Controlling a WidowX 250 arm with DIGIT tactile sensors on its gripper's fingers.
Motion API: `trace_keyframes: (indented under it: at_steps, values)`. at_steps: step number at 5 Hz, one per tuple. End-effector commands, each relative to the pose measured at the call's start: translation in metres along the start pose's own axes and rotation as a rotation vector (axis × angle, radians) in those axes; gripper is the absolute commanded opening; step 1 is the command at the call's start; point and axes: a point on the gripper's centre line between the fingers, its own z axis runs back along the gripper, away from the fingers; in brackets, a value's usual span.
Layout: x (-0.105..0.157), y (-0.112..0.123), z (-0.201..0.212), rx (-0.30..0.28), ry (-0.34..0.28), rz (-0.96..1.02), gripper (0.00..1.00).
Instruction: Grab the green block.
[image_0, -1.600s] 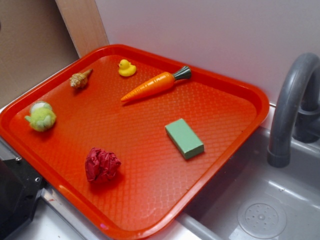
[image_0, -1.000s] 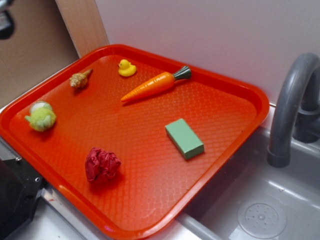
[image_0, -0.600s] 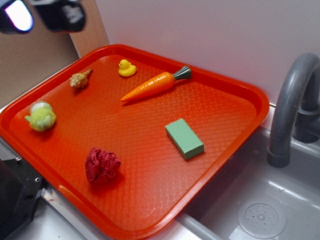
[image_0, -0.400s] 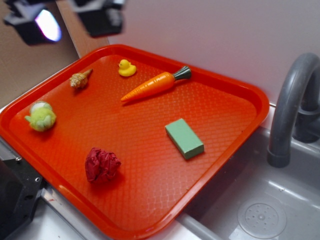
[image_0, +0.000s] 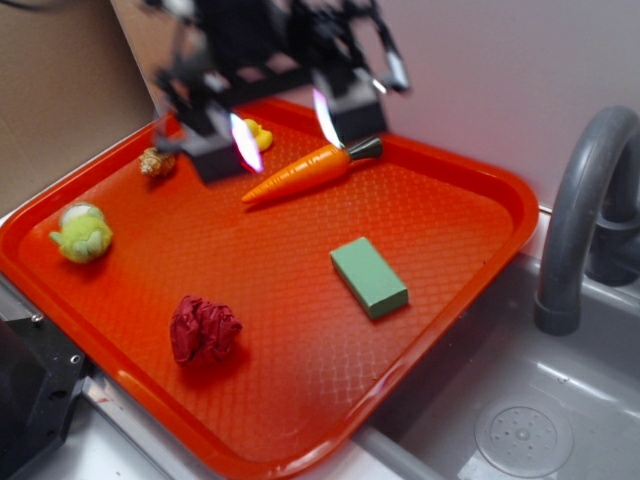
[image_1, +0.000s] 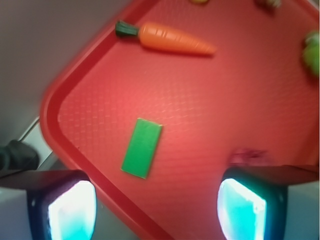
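The green block (image_0: 369, 277) lies flat on the right part of the red tray (image_0: 470, 170); in the wrist view the green block (image_1: 142, 147) shows just above the gap between my fingers. My gripper (image_0: 283, 125) hangs high over the tray's back, above the toy carrot (image_0: 305, 171), well apart from the block. Its jaws stand wide open with nothing between them, and the gripper (image_1: 156, 211) shows two glowing pads (image_1: 72, 212) at the bottom of the wrist view. Motion blur smears the arm in the exterior view.
On the tray also lie a yellow duck (image_0: 260, 133), a shell (image_0: 155, 161), a fuzzy yellow-green plush (image_0: 82, 232) and a crumpled dark red cloth (image_0: 204, 328). A grey sink basin (image_0: 520, 430) and faucet (image_0: 585, 200) stand right of the tray. A wall runs behind.
My gripper has come in from the top left corner and moved right and down, over the tray's back near the carrot. The objects on the tray have not moved.
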Motion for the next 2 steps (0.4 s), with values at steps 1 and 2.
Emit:
trace_keyframes:
  at_steps: [1, 2]
  values:
    - [0.026, -0.020, -0.055, 0.034, 0.016, 0.139, 1.00]
    - [0.033, -0.016, -0.078, 0.061, 0.002, 0.162, 1.00]
